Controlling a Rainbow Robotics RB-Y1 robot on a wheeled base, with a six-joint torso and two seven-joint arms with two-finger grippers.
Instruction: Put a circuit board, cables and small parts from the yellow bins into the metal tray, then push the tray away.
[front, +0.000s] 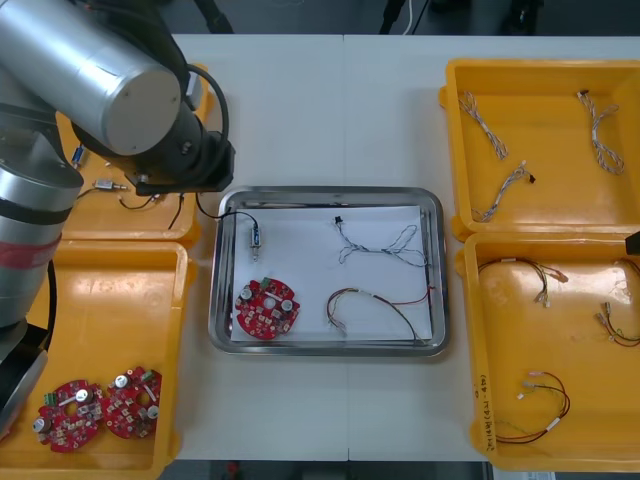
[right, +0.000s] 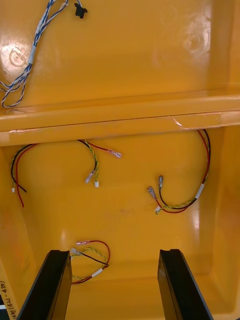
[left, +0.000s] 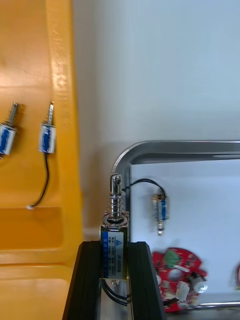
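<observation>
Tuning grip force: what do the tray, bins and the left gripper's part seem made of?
Metal tray: likely polished steel, mirror-bright rim. Yellow bins: glossy plastic, glare. Small metal part in left gripper: shiny metal spring, pin, blue label. Right gripper hovers over a bin.

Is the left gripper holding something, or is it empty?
Holding: the left gripper's fingers stand apart, a small metal part clamped between them.

i see the shiny rectangular metal tray (front: 325, 192), white inside. in its near left corner lies a round red circuit board (front: 267, 308); a small metal part (front: 256, 238) lies by its left wall, a twisted blue-and-white cable (front: 375, 247) far right, and a red-and-yellow cable (front: 360, 293) near right. a second small metal part (left: 116, 220) stands upright at the tray's left rim, clamped in my left gripper (left: 114, 246).
</observation>
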